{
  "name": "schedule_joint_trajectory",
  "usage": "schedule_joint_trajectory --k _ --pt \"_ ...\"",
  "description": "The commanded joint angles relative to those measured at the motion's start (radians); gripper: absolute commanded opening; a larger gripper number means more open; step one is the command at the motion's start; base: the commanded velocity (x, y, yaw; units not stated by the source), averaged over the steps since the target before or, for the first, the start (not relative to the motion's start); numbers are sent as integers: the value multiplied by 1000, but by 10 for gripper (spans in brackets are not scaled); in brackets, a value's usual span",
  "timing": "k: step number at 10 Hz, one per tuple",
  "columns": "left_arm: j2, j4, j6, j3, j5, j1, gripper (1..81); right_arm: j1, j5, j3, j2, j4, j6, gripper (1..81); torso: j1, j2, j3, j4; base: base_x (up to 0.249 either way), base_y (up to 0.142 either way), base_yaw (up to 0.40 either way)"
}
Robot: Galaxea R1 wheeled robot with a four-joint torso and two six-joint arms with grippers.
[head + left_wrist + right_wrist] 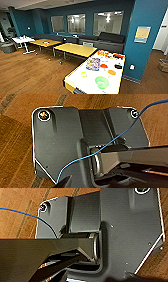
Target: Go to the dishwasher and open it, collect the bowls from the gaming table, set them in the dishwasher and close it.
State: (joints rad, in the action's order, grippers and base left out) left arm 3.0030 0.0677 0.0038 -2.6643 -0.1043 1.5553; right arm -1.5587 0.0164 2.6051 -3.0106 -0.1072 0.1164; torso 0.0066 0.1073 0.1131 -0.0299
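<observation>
Can't tell from either wrist view whether your grippers are open, closed or holding anything, there's mostly your own dark grey base in both, with brown wood plank floor around it. Out front, the long white-topped gaming table sits near, carrying a translucent green plastic bowl, a small yellow-green bowl and colourful game boxes. Biggest risk I'd guess: roll in too fast and you bump the table's near corner and scatter the bowls
</observation>
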Motion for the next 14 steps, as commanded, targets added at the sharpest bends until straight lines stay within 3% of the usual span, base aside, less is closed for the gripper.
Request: schedule_joint_trajectory --k 1,14 --pt "-4 -5 7 4 52 -40 811 44 -59 -8 -1 0 5 811 0 0 0 0 142 136 0" --pt "-4 -6 7 4 51 -40 811 44 -59 -7 -1 1 5 811 -1 0 0 0 128 140 0"
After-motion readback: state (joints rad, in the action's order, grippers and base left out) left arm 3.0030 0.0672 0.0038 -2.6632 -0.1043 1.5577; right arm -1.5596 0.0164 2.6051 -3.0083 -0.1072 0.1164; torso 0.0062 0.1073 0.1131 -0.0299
